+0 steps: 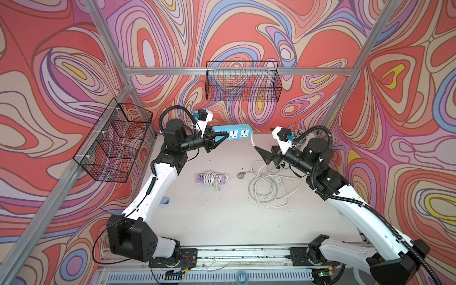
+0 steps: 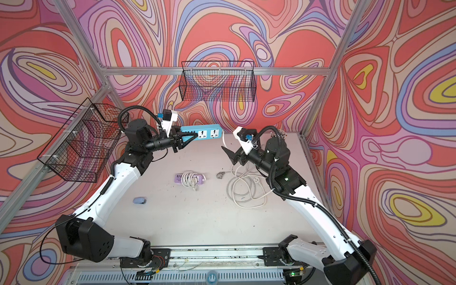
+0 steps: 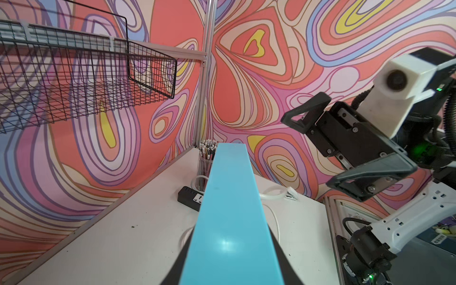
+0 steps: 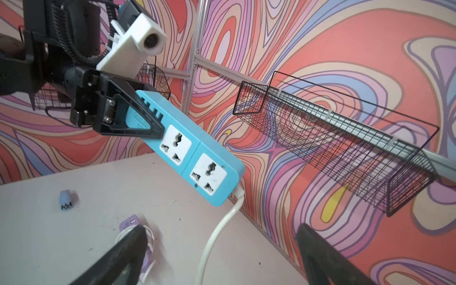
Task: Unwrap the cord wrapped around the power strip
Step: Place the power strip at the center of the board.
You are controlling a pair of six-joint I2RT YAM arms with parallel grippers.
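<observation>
Power strip (image 1: 232,133) is held above counter (image 1: 222,217), clamped end-on by left fingers (image 4: 140,118); right fingers (image 4: 118,256) spread, empty. Cord (image 4: 217,227) seems unwound — if tugged, strip could be levered out of that end grip.

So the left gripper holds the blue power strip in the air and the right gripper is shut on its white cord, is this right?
Not quite. The right gripper is open and grips nothing; the right wrist view shows its jaws wide apart. The left gripper does hold the blue power strip in the air, its white cord hanging down.
</observation>
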